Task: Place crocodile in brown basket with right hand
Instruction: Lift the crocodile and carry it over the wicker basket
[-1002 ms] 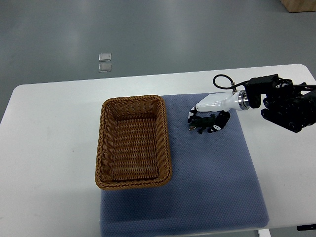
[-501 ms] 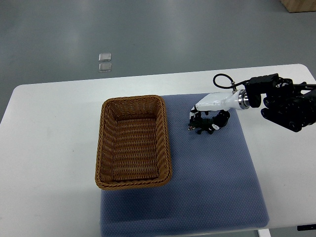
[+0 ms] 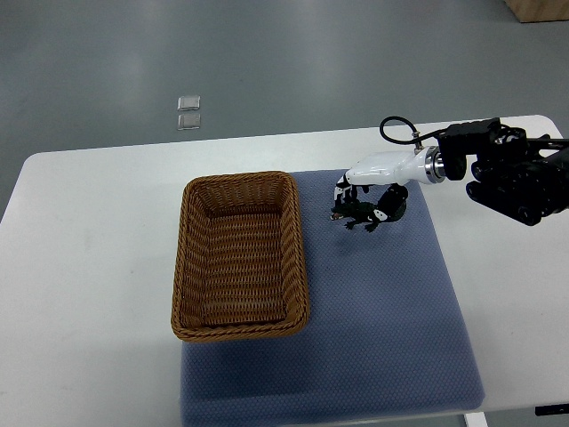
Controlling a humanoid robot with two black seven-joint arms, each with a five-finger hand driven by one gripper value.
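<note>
The right hand (image 3: 375, 182) has its fingers (image 3: 392, 205) clamped on the crocodile (image 3: 356, 214), a small dark-green toy whose stubby legs jut out just below the fingers. It is above the blue mat (image 3: 382, 302), with the brown basket (image 3: 184, 258) further left on the white bench (image 3: 89, 267).

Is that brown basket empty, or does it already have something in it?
Empty: inside the brown basket only bare wicker shows. The crocodile is outside, gripped in the right hand over the blue mat beside it.
</note>
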